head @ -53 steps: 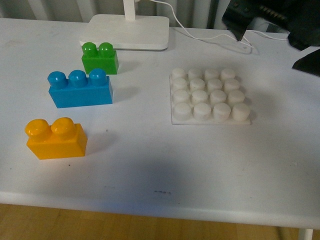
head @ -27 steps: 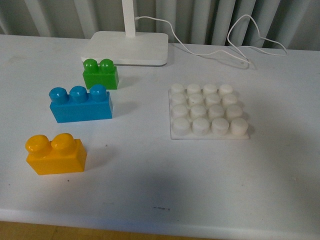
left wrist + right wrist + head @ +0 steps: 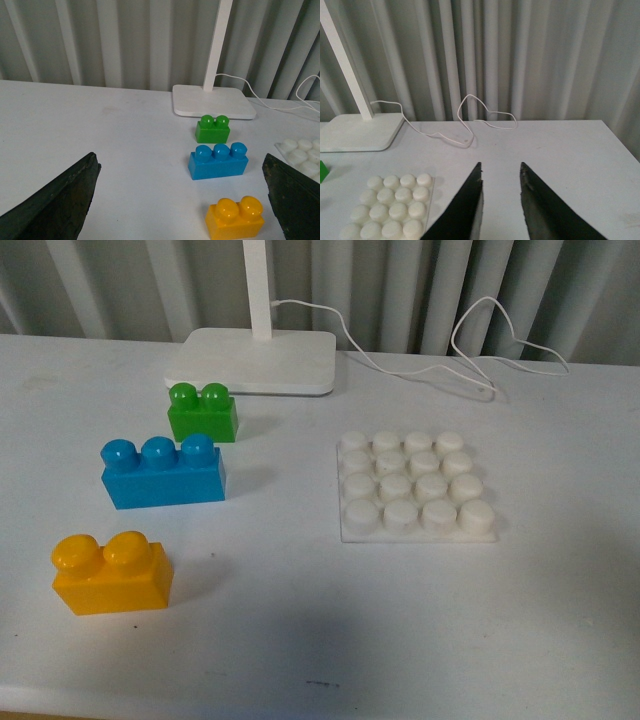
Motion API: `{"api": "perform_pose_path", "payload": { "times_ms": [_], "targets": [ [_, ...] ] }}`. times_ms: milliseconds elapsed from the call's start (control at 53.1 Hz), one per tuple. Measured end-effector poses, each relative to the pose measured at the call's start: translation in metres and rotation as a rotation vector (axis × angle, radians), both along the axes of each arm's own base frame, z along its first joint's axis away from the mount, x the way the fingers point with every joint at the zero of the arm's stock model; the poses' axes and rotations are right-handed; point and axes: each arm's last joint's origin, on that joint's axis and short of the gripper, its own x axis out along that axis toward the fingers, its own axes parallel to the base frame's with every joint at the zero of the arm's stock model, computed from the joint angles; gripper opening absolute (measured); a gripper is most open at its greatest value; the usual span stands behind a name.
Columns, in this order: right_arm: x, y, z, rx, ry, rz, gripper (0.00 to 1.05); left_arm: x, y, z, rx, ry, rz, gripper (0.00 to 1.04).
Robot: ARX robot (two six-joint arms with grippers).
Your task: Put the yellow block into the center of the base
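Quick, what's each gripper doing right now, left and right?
Left gripper: wide open, holding nothing.
Right gripper: open by only a narrow gap, holding nothing.

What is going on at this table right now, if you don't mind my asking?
Nothing is being handled yet. The yellow block sits untouched on the table, with a blue brick and a green brick lined up behind it. The base lies to their right with all its studs bare. The left gripper is wide open and faces the bricks. The right gripper is empty, its fingers only slightly apart.
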Motion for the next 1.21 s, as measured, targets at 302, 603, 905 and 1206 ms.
{"api": "perform_pose_path", "payload": {
  "times_ms": [302,603,905,1206],
  "targets": [
    [-0.013,-0.015,-0.021,-0.017,-0.005,0.02,0.01,0.0,0.0,0.0,0.0,0.0,0.0,0.98],
    [-0.022,-0.019,-0.033,-0.017,-0.008,-0.006,0.01,0.0,0.0,0.0,0.0,0.0,0.0,0.98],
    [-0.03,-0.019,-0.046,-0.018,-0.016,-0.005,0.01,0.0,0.0,0.0,0.0,0.0,0.0,0.98],
    [-0.042,-0.019,-0.048,-0.018,-0.014,-0.005,0.01,0.0,0.0,0.0,0.0,0.0,0.0,0.98]
  ]
}}
